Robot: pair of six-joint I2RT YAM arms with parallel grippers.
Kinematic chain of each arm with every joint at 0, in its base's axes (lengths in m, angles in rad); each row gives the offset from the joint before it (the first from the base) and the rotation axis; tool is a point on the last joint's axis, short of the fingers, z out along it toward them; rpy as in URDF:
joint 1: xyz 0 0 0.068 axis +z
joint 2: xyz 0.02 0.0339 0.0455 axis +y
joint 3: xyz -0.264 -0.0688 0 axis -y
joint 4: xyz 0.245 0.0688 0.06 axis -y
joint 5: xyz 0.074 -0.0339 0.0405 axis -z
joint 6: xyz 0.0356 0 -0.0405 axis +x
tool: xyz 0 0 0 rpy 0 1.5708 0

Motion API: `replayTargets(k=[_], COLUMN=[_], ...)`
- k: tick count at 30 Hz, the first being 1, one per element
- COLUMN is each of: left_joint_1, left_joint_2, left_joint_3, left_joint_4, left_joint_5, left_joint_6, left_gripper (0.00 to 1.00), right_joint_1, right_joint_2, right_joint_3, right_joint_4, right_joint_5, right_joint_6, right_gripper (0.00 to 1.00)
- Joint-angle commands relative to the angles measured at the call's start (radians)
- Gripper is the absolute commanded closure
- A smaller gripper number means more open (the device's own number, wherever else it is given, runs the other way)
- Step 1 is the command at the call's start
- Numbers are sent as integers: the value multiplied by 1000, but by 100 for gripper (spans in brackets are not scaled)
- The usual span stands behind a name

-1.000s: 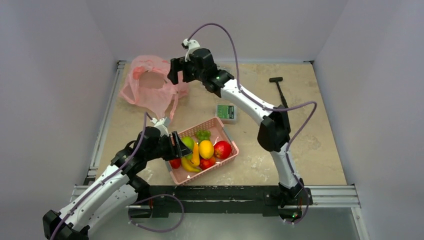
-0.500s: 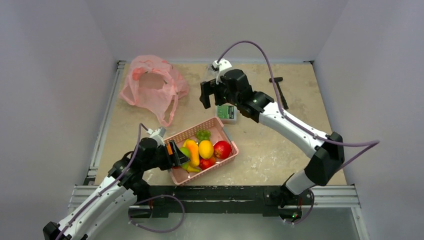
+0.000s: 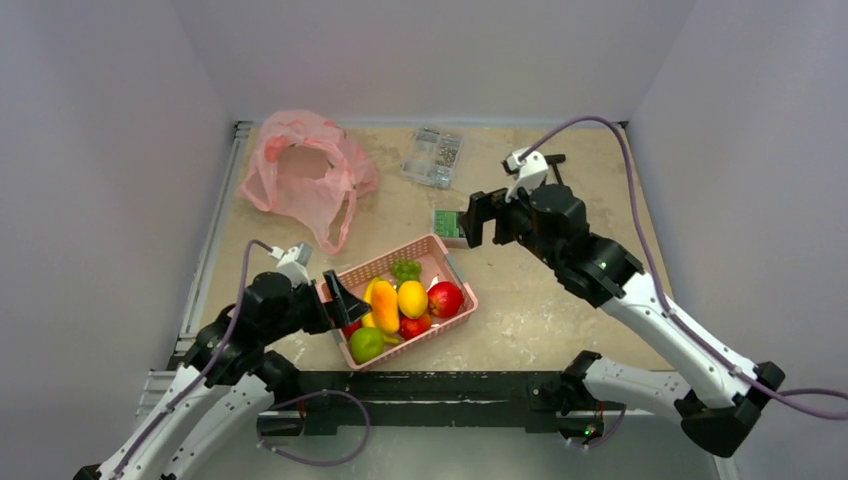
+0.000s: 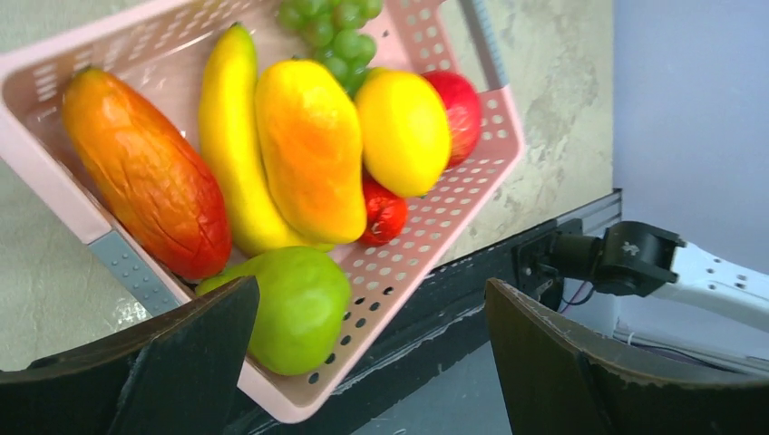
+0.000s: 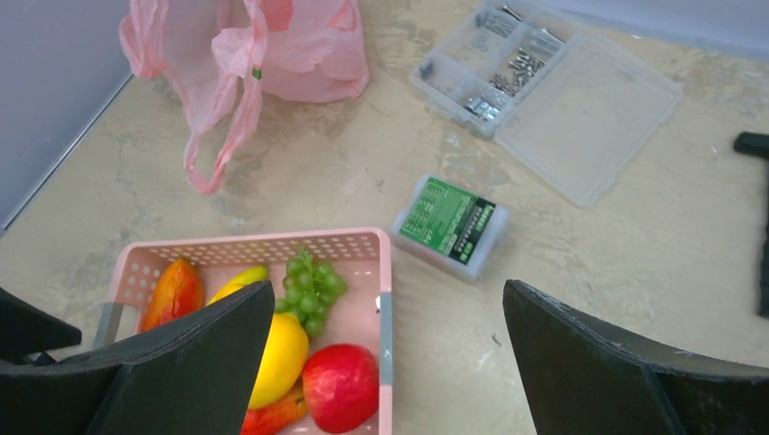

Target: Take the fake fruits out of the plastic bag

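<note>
While L end effector [image 4: 370,304] gapes empty, R end effector [image 5: 388,294] likewise.

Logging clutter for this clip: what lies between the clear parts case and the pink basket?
A small green box lies between the case and the basket, close to the basket's far corner. The right wrist view shows it best.

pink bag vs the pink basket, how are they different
The bag is thin, crinkled and see-through, and it lies slumped. The basket is stiff, with straight walls full of small holes. The bag lies at the far left and no fruit shows in it, while the basket sits near the front edge and holds the fruits. Both are pink plastic.
</note>
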Motion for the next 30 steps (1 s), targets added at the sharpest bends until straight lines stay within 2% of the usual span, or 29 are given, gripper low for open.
replayTargets(k=[1,8,12,15,21,26,27,30], left_joint_1=[-2,-2,-3,-3,-2,-3,-3,-3], left_joint_2=[-24,-79,-59,-66,-136,-116,-108,-88], left_joint_3=[154,365,572,667,663,635,633,632], left_joint_4=[-80,-215,-328,-358,-294,-256,-252,-248], left_joint_5=[-29,-181,-294,-359,-415,-395,-385,-366], left_joint_6=[66,140,210,238,237,242,245,255], left_gripper=[5,5,5,5,3,2,2,2], right_joint_1=[1,1,0,0,0,1,0,2], right_joint_2=[-167,-367,-469,-533,-586,-621,-630,-594], right_joint_3=[-25,35,52,43,70,82,68,93], right_joint_4=[-73,-206,-245,-260,-314,-351,-323,-420], right_joint_5=[82,257,358,408,432,459,444,539], right_joint_6=[61,81,93,97,107,120,79,162], right_gripper=[1,1,1,1,1,1,1,1])
